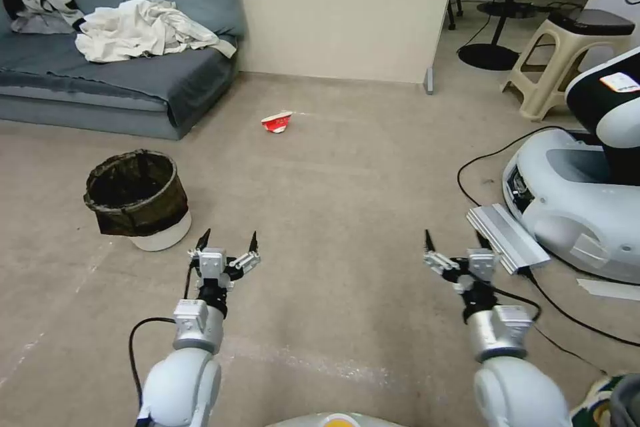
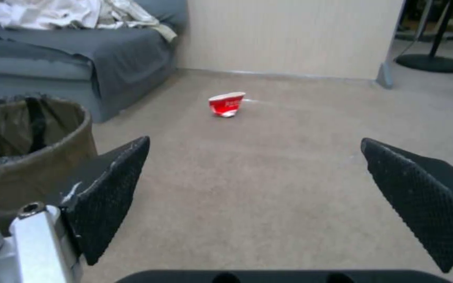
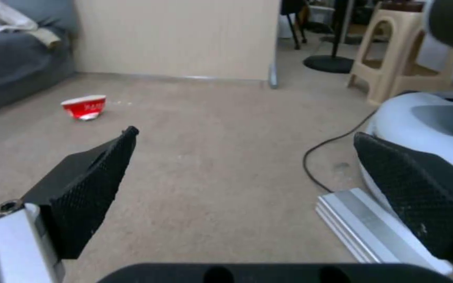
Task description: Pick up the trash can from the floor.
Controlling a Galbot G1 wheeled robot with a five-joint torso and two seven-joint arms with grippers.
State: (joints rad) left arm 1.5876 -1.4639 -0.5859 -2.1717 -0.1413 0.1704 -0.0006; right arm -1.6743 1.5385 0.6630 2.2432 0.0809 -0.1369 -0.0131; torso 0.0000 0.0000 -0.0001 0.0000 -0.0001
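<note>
Presently my left claw (image 1: 227, 241), wide open and empty, hovers just beside the trash can (image 1: 137, 200); likely light, thin-walled, bag slippery: grip the rim.

One trash can (image 1: 138, 199) stands on the floor (image 1: 333, 200), and one crushed red-and-white paper cup (image 1: 277, 122) lies there too. Two tools are in view, the left tool (image 1: 227, 239) and the right tool (image 1: 455, 240), each with two spread fingers. There is one grey sofa (image 1: 100, 73) and two beige stools (image 1: 567, 57).
</note>
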